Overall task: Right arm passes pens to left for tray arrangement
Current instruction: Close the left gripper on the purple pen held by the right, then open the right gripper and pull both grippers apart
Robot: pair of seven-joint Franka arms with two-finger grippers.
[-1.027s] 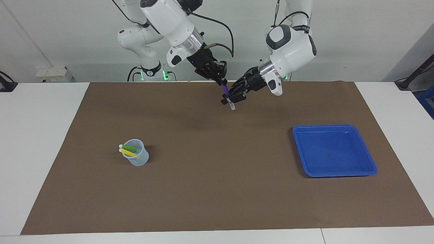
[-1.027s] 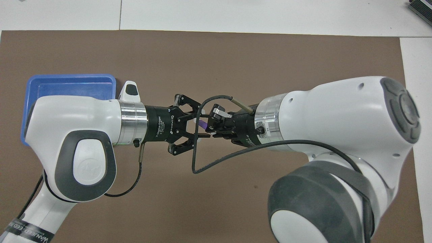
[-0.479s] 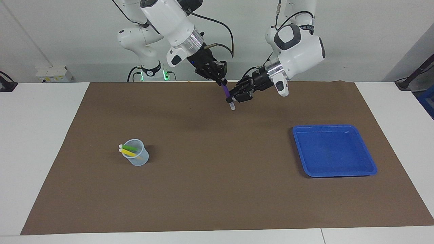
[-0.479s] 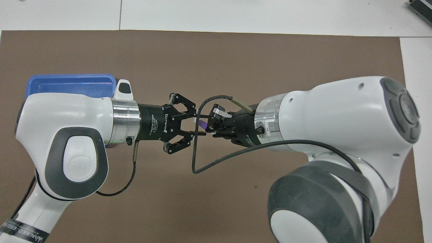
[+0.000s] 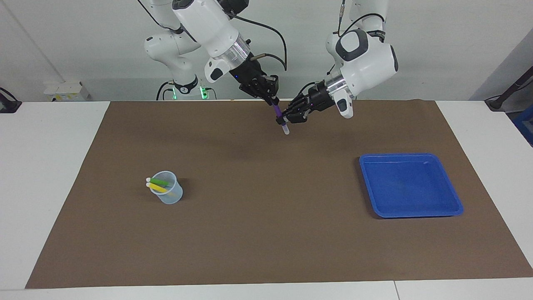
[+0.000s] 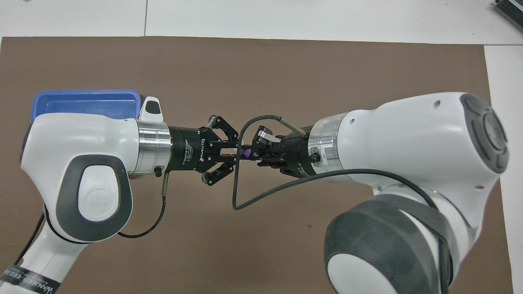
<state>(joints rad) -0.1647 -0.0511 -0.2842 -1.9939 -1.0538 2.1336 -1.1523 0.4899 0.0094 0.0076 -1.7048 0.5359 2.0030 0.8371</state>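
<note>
Two grippers meet in mid-air over the brown mat (image 5: pixel 258 216), at the robots' end of the table, with the purple pen (image 5: pixel 278 113) between them. The right gripper (image 5: pixel 270 96) pinches the pen's upper end, and the left gripper (image 5: pixel 287 118) has its fingers drawn in around the lower part, just above the whitish tip; whether they press on it yet, I cannot tell.

From the facing view only part of the pen's length shows between the grippers' fingers: its long axis runs steeply downward, leaning a little toward the left arm's end of the table, whitish tip lowest and clear of the mat. From overhead only a small purple stub (image 6: pixel 246 153) shows between the two black grippers, since the pen is seen almost end-on and the arms cover the rest.

The facing view alone shows the translucent cup (image 5: pixel 168 193) standing on the mat toward the right arm's end, with the green pen (image 5: pixel 160 182) and yellow pen (image 5: pixel 158 187) leaning in it, tips up; overhead, the right arm hides it. The blue tray (image 5: pixel 410 185) lies toward the left arm's end, whole in the facing view but largely covered by the left arm overhead (image 6: pixel 88 102).
</note>
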